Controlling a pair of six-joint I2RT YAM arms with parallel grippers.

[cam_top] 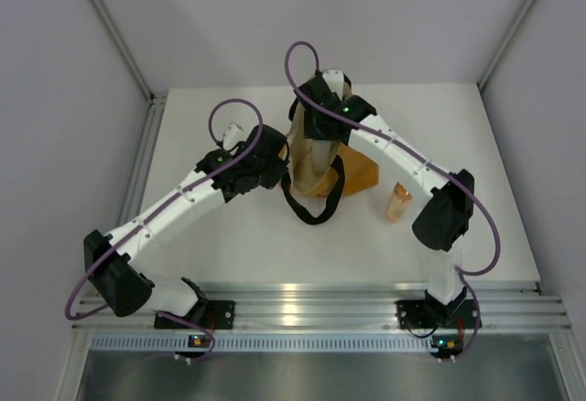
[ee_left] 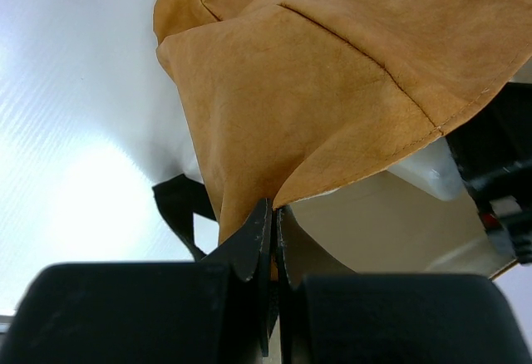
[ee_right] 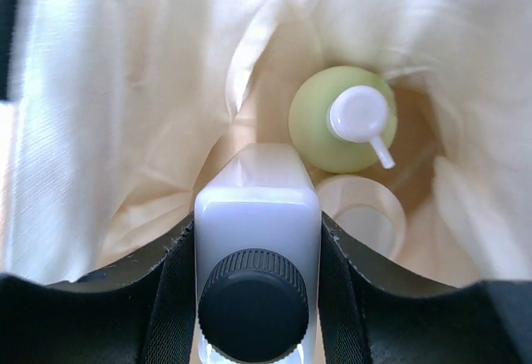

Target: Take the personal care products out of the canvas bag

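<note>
From above, we saw the mustard canvas bag (cam_top: 355, 174) slumped mid-table (cam_top: 229, 236), one black loop handle (cam_top: 311, 211) trailing toward the arms. The slim orange bottle (cam_top: 397, 203) stood on the table just right of the bag, outside it. The right arm (cam_top: 403, 158) reached down into the bag's mouth and the left arm (cam_top: 183, 195) met its left rim; neither pair of jaws showed here

At the left wrist, the left jaws were closed on the bag's stitched, matte edge, pinching the fabric

At the right wrist, among soft cream lining (ee_right: 125, 90), the right jaws clasped the flat sides of the whitish, square-shouldered bottle (ee_right: 258, 214) below its ribbed black cap (ee_right: 253, 304). Beyond it, inside the bag, sat the round pale-green pump bottle (ee_right: 320, 127) and, just beside it, the short cream jar (ee_right: 362, 214)
</note>
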